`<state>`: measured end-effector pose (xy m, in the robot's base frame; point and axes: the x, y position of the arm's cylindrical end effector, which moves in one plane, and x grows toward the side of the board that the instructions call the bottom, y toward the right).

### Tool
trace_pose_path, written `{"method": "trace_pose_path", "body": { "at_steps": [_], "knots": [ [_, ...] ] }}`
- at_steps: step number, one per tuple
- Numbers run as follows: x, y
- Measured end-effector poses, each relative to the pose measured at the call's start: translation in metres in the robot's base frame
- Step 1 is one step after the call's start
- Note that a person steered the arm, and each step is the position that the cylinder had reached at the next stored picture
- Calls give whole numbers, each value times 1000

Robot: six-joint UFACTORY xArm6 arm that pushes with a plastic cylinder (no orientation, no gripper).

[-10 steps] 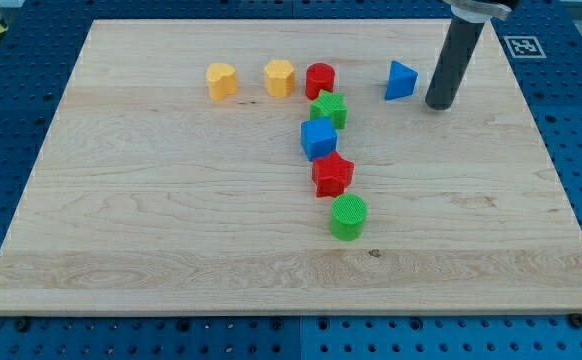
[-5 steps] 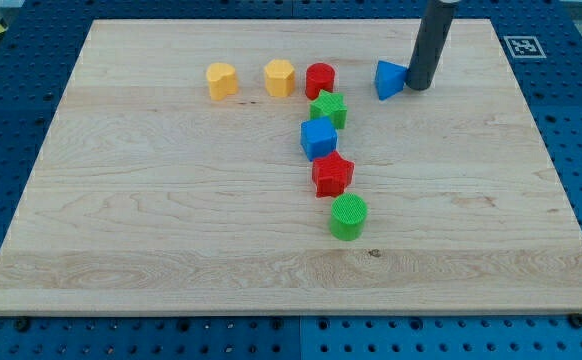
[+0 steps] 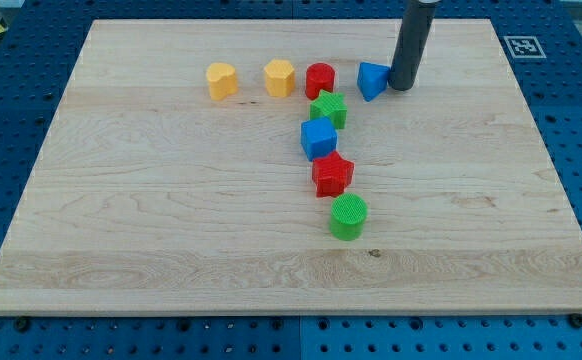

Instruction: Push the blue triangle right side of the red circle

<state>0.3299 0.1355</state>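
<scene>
The blue triangle (image 3: 372, 81) lies near the view's top, a short gap to the right of the red circle (image 3: 320, 79). My tip (image 3: 401, 86) stands right against the blue triangle's right side. The dark rod rises from there out of the view's top. The red circle sits just above the green star (image 3: 328, 109).
A yellow heart-like block (image 3: 221, 80) and a yellow hexagon (image 3: 279, 77) sit left of the red circle. Below the green star run a blue cube (image 3: 318, 138), a red star (image 3: 332, 174) and a green circle (image 3: 348, 216). The wooden board (image 3: 121, 220) lies on a blue pegboard.
My tip has moved left, met the blue triangle's right side and pushed it leftward toward the red circle. The other blocks have not moved.
</scene>
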Motion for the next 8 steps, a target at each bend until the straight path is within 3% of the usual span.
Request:
{"method": "trace_pose_path", "body": {
  "at_steps": [2,4,5,8],
  "knots": [
    [-3,-4],
    [-56,-8],
    [-62,-18],
    [-44,-129]
  ]
}}
